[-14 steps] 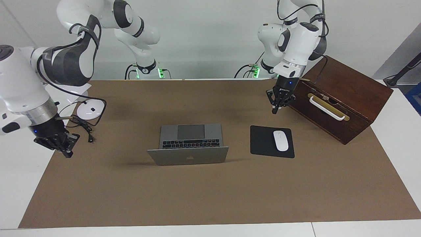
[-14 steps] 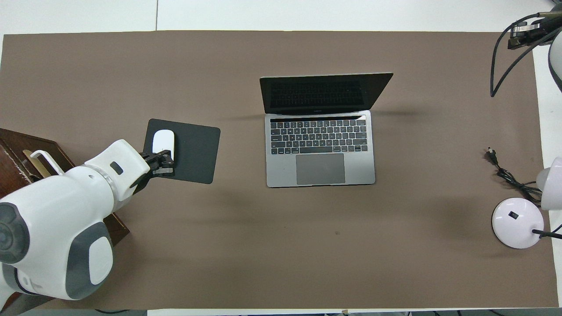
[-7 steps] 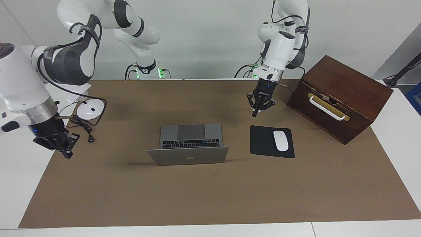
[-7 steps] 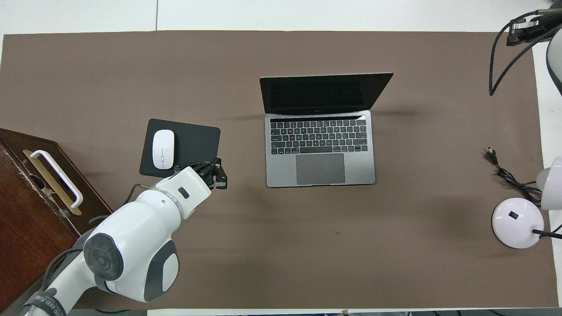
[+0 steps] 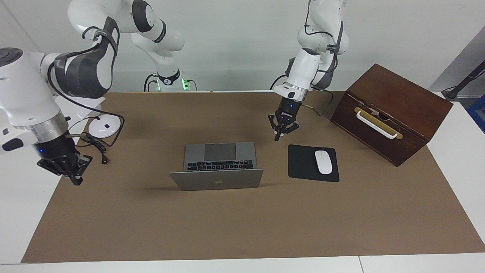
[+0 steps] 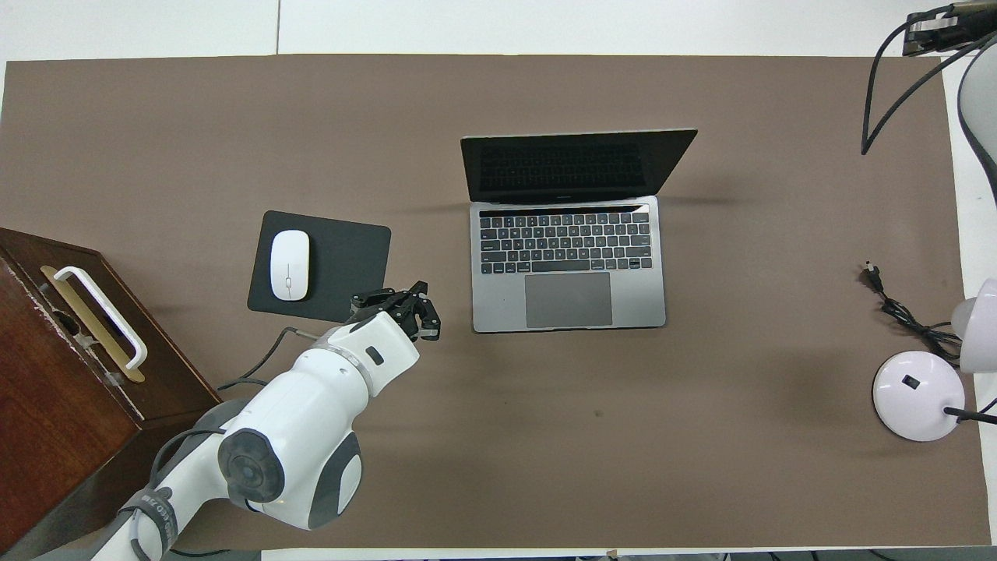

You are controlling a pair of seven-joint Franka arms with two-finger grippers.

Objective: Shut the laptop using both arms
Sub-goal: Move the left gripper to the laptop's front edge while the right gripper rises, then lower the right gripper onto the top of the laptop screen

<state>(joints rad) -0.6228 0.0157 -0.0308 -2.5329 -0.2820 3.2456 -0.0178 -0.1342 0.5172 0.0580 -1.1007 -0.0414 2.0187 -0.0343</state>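
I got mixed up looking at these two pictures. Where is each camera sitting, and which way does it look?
Facing view: high across the table, looking at the robots; both arms and bases show, left gripper and right gripper included.
Overhead view: high above the robots' end, looking steeply down; the left arm and left gripper show, plus a bit of the right arm.
Both show the open laptop, mouse and box.

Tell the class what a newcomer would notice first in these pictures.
The open laptop at the middle of the brown mat, its lid upright. The left gripper hangs over the mat between the laptop and the mouse pad. The right gripper hovers at the mat's edge at the right arm's end.
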